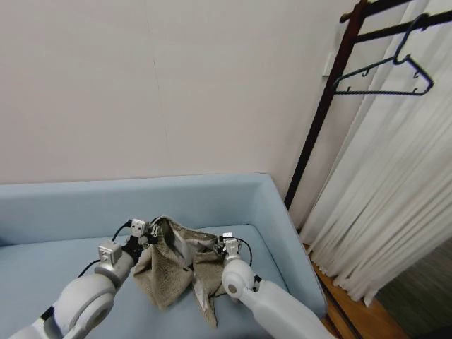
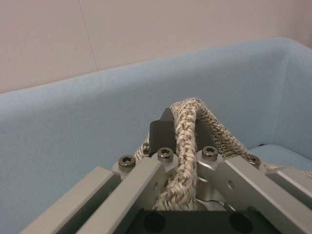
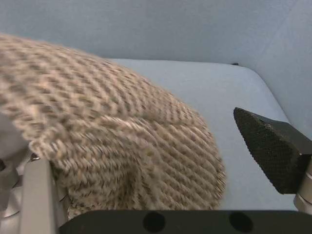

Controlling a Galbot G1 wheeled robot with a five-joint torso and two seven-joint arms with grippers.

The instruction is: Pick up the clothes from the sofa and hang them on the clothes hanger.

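Observation:
A beige knitted garment (image 1: pixel 176 265) hangs bunched above the light-blue sofa seat (image 1: pixel 42 272), held up between my two arms. My left gripper (image 1: pixel 150 234) is at its upper left corner; in the left wrist view its fingers (image 2: pixel 158 136) are shut on a thick fold of the knit (image 2: pixel 184 141). My right gripper (image 1: pixel 222 245) is at the garment's right top edge. In the right wrist view the knit (image 3: pixel 112 146) lies across one side of the jaws, and the dark ridged fingertip (image 3: pixel 265 141) stands apart from it, open. A black hanger (image 1: pixel 385 74) hangs high on the right.
The hanger hangs from a dark wooden rack (image 1: pixel 321 113) that stands beside the sofa's right arm (image 1: pixel 282 226). White curtains (image 1: pixel 395 198) hang behind the rack, over a wooden floor. The sofa backrest (image 1: pixel 106 205) runs along a plain wall.

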